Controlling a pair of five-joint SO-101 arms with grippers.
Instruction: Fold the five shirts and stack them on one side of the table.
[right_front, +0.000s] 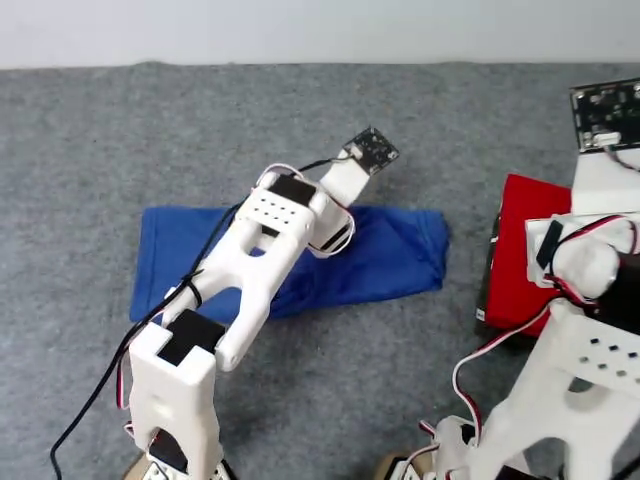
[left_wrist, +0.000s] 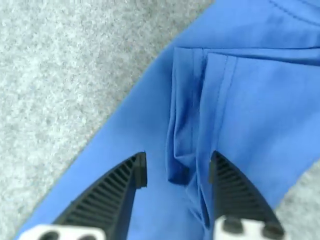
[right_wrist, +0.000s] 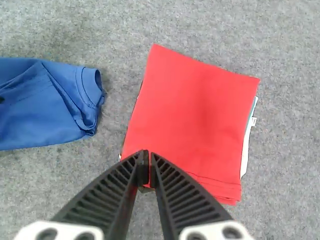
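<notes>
A blue shirt (right_front: 390, 255) lies folded into a long strip across the middle of the grey table. My left gripper (left_wrist: 177, 167) hangs open just over it, its black fingers (left_wrist: 112, 192) either side of a raised fold of blue cloth (left_wrist: 185, 150). In the high view the left arm (right_front: 270, 240) covers the shirt's middle. A folded red shirt (right_wrist: 192, 117) tops a stack (right_front: 515, 255) at the table's right side, with paler edges of other folded shirts (right_wrist: 249, 140) under it. My right gripper (right_wrist: 146, 167) is shut and empty, above the stack's near edge.
Grey carpet-like cloth (right_front: 100, 150) covers the table, with bare room at the left and along the back. A gap of bare cloth (right_wrist: 117, 107) separates the blue shirt's collar end (right_wrist: 90, 97) from the stack. The right arm (right_front: 590, 330) stands over the stack's right part.
</notes>
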